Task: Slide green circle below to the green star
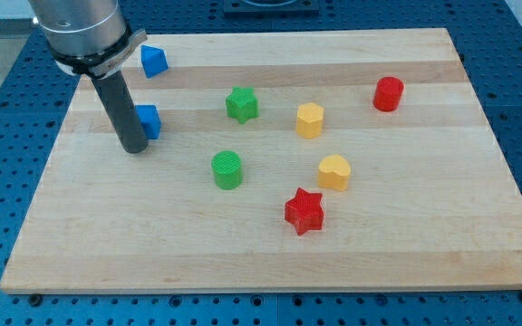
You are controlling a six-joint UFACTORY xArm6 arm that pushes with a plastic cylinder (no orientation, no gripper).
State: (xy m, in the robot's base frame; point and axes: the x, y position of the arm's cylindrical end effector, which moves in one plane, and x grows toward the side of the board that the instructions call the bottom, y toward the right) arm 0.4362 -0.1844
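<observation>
The green circle sits on the wooden board, below and slightly left of the green star, with a gap between them. My tip rests on the board at the view's left, well left of the green circle. It stands just left of a blue block, touching or almost touching it.
Another blue block lies near the top left edge. A yellow hexagon and a yellow heart lie right of the green blocks. A red star is at bottom centre. A red cylinder is at upper right.
</observation>
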